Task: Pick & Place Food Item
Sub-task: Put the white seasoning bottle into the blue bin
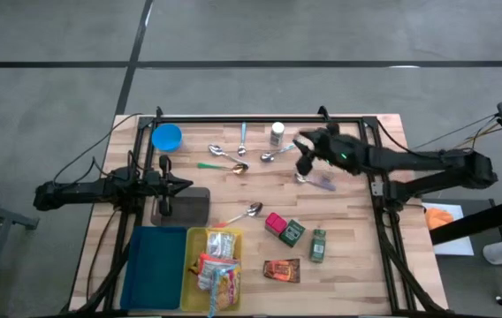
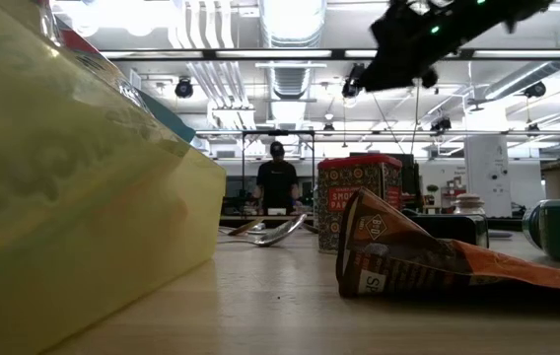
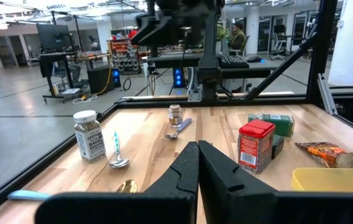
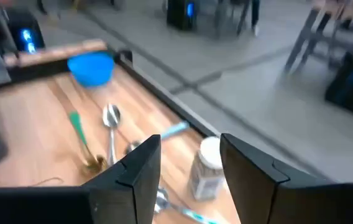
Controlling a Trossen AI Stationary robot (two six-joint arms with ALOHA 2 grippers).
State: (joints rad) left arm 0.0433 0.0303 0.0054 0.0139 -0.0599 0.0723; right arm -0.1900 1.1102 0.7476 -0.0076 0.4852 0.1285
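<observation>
Table edge: black frame rails run along the far edge and both sides of the wooden table; open wood lies between the red tin and the right rail.
Near items: yellow tray holds food packets, touching a blue tray on its left; the orange snack packet lies flat just right of the yellow tray.
Middle items: red tin, a dark green box touching it, and a green can stand beyond the snack packet; a spoon lies left of the red tin.
Far items: 5 more spoons, a white-capped jar and a blue bowl sit far beyond the red tin, near the far rail.
Left gripper: fingers together, empty, left of the red tin, over a grey pad.
Right gripper: fingers apart, nothing between them, raised above the table beyond the red tin, near the jar and well apart from the snack packet.
Room: a person stands far behind the table.
</observation>
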